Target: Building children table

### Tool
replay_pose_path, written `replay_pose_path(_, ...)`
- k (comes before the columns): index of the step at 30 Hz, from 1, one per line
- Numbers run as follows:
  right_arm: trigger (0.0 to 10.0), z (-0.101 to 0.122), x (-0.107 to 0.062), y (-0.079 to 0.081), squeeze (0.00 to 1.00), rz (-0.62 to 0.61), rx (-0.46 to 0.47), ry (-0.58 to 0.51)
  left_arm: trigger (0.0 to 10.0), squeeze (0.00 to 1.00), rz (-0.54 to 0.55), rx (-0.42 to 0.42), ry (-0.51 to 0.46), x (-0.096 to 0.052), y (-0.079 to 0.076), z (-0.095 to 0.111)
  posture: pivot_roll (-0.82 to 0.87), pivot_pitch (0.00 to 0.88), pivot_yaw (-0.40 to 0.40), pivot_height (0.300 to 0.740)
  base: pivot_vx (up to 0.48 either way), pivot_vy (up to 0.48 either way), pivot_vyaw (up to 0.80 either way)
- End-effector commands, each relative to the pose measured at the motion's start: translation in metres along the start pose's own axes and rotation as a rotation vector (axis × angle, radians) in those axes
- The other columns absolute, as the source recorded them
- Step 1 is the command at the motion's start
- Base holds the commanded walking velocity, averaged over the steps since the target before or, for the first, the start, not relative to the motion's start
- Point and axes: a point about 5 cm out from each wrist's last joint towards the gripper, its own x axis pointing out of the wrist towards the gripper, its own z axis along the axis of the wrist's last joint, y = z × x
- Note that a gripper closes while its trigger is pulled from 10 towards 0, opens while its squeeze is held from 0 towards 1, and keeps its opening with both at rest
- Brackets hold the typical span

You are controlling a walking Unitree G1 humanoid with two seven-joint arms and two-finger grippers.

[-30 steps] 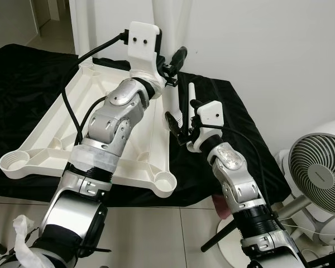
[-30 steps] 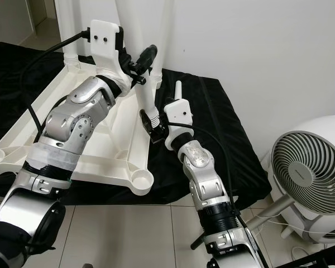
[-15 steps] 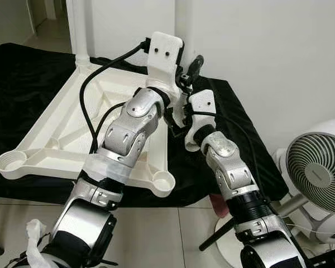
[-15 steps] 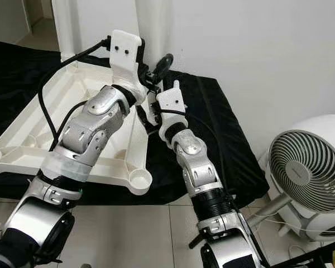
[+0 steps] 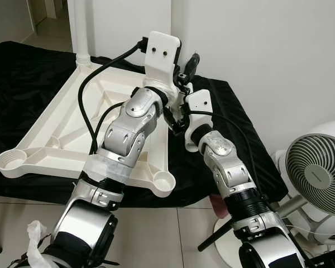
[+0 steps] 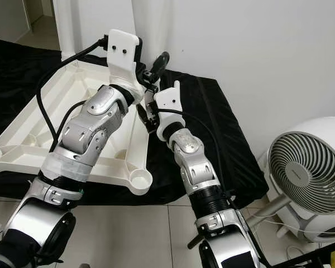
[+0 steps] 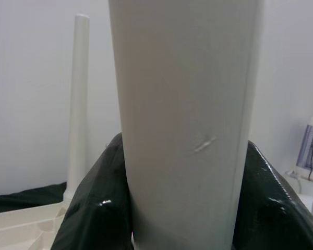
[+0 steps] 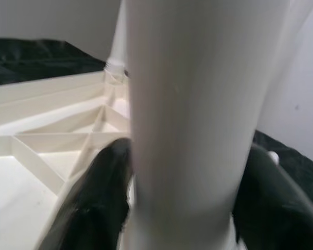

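Observation:
The white table top (image 5: pixel 56 139) lies upside down on a black cloth (image 5: pixel 234 128). At its far right corner a white table leg (image 7: pixel 188 104) stands upright. My left gripper (image 5: pixel 184 75) is shut on another, loose table leg, whose sides are flanked by the black fingers (image 7: pixel 94 208). Just below it, my right gripper (image 5: pixel 176 117) is shut on the same table leg (image 8: pixel 193 104) near its base, beside the ribbed underside (image 8: pixel 52 146). A second leg (image 5: pixel 80 28) stands in the far left corner.
Open round sockets sit at the near right corner (image 5: pixel 164 181) and near left corner (image 5: pixel 11 162) of the table top. A white fan (image 5: pixel 318 176) stands on the floor to the right. A white wall rises close behind the cloth.
My right gripper has barely moved along the leg, close under the left gripper. The left arm has swung right with the leg. The head view has shifted slightly.

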Motion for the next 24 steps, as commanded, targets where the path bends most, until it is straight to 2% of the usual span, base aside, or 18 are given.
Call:
replay_pose_path(1,0.0,0.003,0.002,-0.003,0.0,-0.013,-0.003,-0.016,10.0,0.0,-0.062,0.005,-0.017,0.002,-0.014,0.002,0.15,0.0,-0.181,0.74,0.0,0.0,0.0)
replay_pose_path(9,0.0,0.005,0.004,-0.006,0.0,-0.033,0.013,-0.032,10.0,0.0,-0.076,0.012,-0.015,0.001,-0.015,0.003,0.15,0.0,-0.18,0.74,0.0,0.0,0.0)
replay_pose_path(10,0.0,0.005,0.005,-0.009,0.0,-0.065,0.009,-0.029,10.0,0.0,-0.079,0.014,-0.015,0.001,-0.016,0.003,0.15,0.0,-0.18,0.74,0.0,0.0,0.0)
replay_pose_path(11,10.0,0.006,0.005,-0.011,0.0,-0.087,0.013,-0.028,10.0,0.0,-0.086,0.02,-0.014,0.0,-0.016,0.003,0.15,0.0,-0.178,0.74,0.0,0.0,0.0)
replay_pose_path(13,10.0,0.006,0.006,-0.012,0.0,-0.094,0.014,-0.029,10.0,0.0,-0.088,0.02,-0.014,0.0,-0.016,0.003,0.15,0.0,-0.178,0.74,0.0,0.0,0.0)
replay_pose_path(14,10.0,0.007,0.006,-0.013,0.0,-0.103,0.021,-0.031,10.0,0.24,-0.101,0.001,-0.012,-0.001,-0.017,0.003,0.15,0.0,-0.176,0.74,0.0,0.0,0.0)
replay_pose_path(18,10.0,0.007,0.006,-0.014,0.0,-0.114,0.03,-0.032,10.0,0.24,-0.117,-0.025,-0.01,-0.002,-0.018,0.002,0.15,0.0,-0.176,0.74,0.0,0.0,0.0)
replay_pose_path(19,10.0,0.007,0.006,-0.014,0.0,-0.118,0.031,-0.033,10.0,1.0,-0.139,-0.052,-0.014,-0.003,-0.02,0.003,0.15,0.0,-0.172,0.74,0.0,0.0,0.0)
replay_pose_path(21,10.0,0.006,0.006,-0.015,0.0,-0.129,0.039,-0.033,10.0,1.0,-0.173,-0.084,-0.024,-0.005,-0.022,0.006,0.16,0.0,-0.172,0.74,0.0,0.0,0.0)
replay_pose_path(24,10.0,0.005,0.006,-0.016,0.0,-0.139,0.053,-0.029,10.0,1.0,-0.192,-0.084,-0.034,-0.005,-0.024,0.008,0.16,0.0,-0.17,0.74,0.0,0.0,0.0)
